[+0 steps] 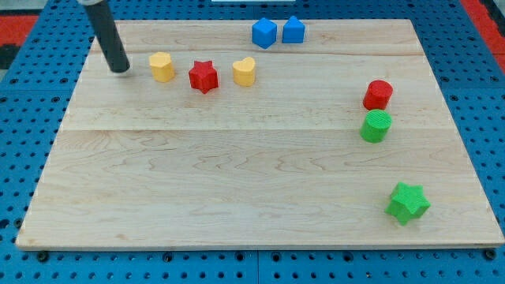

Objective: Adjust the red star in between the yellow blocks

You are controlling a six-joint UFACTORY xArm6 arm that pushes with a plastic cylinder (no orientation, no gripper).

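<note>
The red star (203, 76) lies on the wooden board (237, 181) near the view's top, between two yellow blocks. A yellow hexagonal block (162, 67) is just to its left and a yellow heart-shaped block (245, 72) just to its right; the star sits slightly lower than both and touches neither. My tip (120, 69) rests on the board to the left of the yellow hexagonal block, with a small gap between them.
Two blue blocks (264, 33) (293, 30) sit side by side at the top edge. A red cylinder (378, 95) and a green cylinder (375, 126) stand at the right. A green star (408, 203) lies at the lower right.
</note>
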